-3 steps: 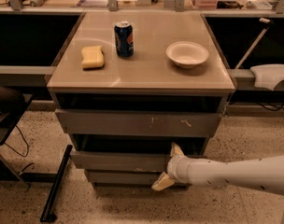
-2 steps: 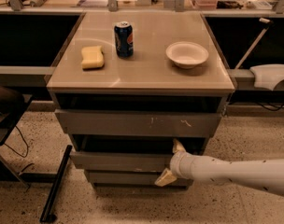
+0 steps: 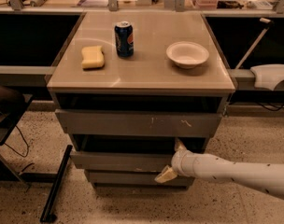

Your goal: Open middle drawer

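Camera view, gripper (image 3: 173, 161): placed at the right end of the middle drawer (image 3: 121, 161), fingers spread open, one above the front's top edge, one at its lower edge; nothing is clamped.
Camera view, middle drawer: seen between the scratched top front (image 3: 137, 123) and the narrow bottom front (image 3: 132, 178).
Camera view, cabinet top (image 3: 146, 71): a can (image 3: 124, 39), a sponge (image 3: 93, 57) and a bowl (image 3: 188, 54) are carried.

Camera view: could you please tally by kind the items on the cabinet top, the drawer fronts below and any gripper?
Sponge: 1
Soda can: 1
Bowl: 1
Drawer fronts: 3 (top front, middle drawer, bottom front)
Gripper: 1, at the middle drawer's right end
Total: 7
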{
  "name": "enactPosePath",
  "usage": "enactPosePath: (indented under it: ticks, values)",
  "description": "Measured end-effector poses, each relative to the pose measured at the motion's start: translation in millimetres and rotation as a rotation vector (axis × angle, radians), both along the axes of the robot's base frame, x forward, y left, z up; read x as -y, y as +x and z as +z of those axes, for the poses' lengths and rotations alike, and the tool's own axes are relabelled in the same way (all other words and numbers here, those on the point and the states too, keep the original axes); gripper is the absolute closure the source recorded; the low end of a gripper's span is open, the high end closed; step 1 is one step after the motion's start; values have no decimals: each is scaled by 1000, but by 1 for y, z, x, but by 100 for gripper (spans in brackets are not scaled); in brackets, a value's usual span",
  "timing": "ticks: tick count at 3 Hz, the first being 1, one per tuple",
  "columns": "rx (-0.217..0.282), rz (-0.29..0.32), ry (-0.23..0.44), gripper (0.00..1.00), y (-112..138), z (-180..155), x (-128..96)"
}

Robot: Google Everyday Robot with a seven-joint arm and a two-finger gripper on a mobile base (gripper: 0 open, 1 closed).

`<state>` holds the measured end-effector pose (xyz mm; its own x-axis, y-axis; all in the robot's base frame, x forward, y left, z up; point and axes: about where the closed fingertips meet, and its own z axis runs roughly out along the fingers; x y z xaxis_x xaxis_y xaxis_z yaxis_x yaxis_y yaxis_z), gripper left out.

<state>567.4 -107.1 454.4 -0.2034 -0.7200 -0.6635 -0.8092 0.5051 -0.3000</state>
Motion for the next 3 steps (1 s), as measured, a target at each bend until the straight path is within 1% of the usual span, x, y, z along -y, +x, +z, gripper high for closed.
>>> enactPosePath:
  ticks: [1,2,3]
  values:
    - [-61,3,23,0,2,-26,2]
    - [-119,21,15,0,-1,-51,-2]
    - [-121,22,15,0,-1,-52,-2]
